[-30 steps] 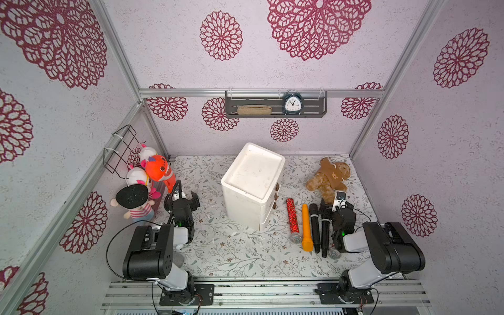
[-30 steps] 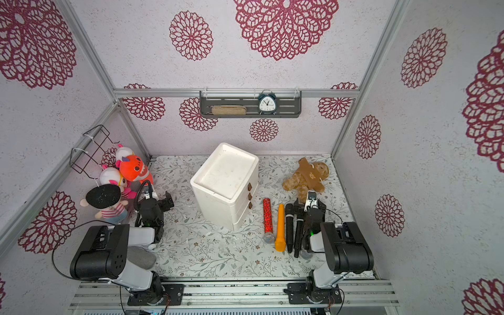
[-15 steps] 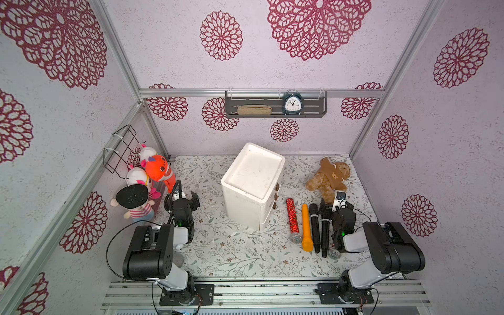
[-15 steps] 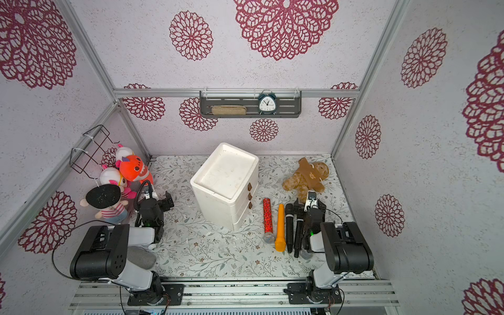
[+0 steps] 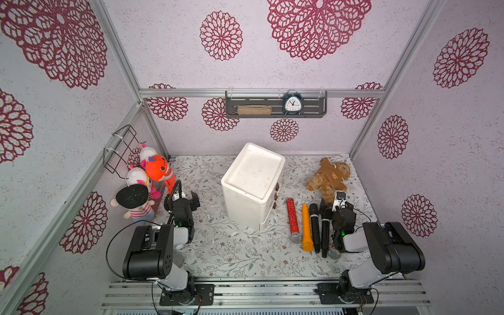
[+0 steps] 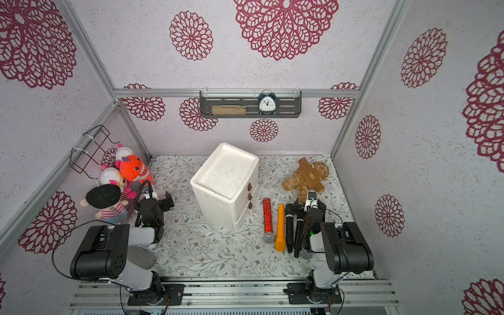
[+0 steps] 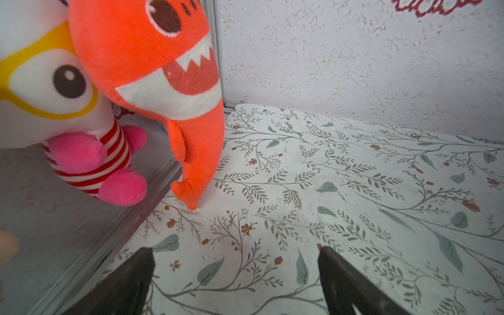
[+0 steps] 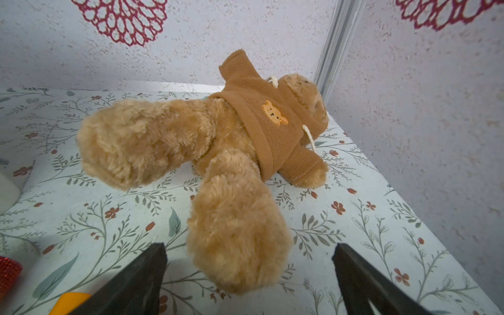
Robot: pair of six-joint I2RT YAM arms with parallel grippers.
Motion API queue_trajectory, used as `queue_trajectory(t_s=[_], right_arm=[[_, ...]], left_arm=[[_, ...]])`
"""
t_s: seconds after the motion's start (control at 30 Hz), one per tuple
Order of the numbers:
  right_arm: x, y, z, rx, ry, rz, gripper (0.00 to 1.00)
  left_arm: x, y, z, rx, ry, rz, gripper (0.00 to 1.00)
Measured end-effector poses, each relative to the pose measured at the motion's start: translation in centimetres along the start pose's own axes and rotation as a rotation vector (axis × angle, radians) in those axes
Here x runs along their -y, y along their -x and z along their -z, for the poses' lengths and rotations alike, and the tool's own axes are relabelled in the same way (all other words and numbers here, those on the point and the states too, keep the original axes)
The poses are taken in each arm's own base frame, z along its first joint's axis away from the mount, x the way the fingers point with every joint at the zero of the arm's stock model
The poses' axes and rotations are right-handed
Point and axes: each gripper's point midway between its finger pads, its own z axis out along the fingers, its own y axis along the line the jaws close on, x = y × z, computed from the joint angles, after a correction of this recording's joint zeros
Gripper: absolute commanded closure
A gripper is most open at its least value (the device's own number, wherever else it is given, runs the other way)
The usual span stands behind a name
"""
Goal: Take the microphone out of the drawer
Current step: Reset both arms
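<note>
A white drawer unit (image 5: 253,188) (image 6: 226,185) stands mid-table, its three brown-handled drawers (image 5: 268,215) all shut, so any microphone inside is hidden. Several microphones lie side by side on the table to its right: a red glitter one (image 5: 292,218), an orange one (image 5: 306,226) and two black ones (image 5: 315,223) (image 5: 325,231). My right gripper (image 5: 334,204) (image 8: 249,246) rests low beside the black ones, open and holding nothing. My left gripper (image 5: 188,197) (image 7: 236,249) sits open over bare table at the left.
A brown teddy bear (image 5: 328,177) (image 8: 218,141) lies just ahead of the right gripper, one foot reaching between its fingers. Plush toys (image 5: 155,169) (image 7: 152,68) hang at the left wall by a wire basket (image 5: 122,147). A shelf with a clock (image 5: 291,103) is on the back wall.
</note>
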Motion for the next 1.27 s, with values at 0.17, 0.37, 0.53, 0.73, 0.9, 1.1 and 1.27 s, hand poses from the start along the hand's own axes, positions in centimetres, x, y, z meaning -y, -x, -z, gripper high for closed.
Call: queue_trajectory(t_s=[0.17,0.37,0.53,0.73,0.9,1.1,1.27], right_arm=[[0.0,-0.1,0.0,-0.003,0.0,0.001,0.01],[1.7,-0.2,0.3,-0.001,-0.095,-0.043,0.01],[2.3,-0.1,0.4,0.0,-0.132,-0.052,0.01],[0.9,0.0,0.1,-0.004,-0.054,-0.04,0.01],[0.8,-0.3,0.1,-0.015,-0.046,-0.039,0.01],[1.0,-0.3,-0.2,-0.024,-0.05,-0.041,0.01],[1.2,0.0,-0.4,-0.019,-0.052,-0.044,0.01]], left_arm=[[0.0,0.0,0.0,0.001,0.0,0.0,0.03],[0.0,0.1,0.0,0.002,0.0,0.001,0.03],[0.0,0.1,0.0,0.002,0.0,0.001,0.03],[0.0,0.1,0.0,0.002,0.0,0.001,0.03],[0.0,0.1,0.0,0.002,0.0,0.001,0.03],[0.0,0.1,0.0,0.002,0.0,0.001,0.03],[0.0,0.1,0.0,0.002,0.0,0.001,0.03]])
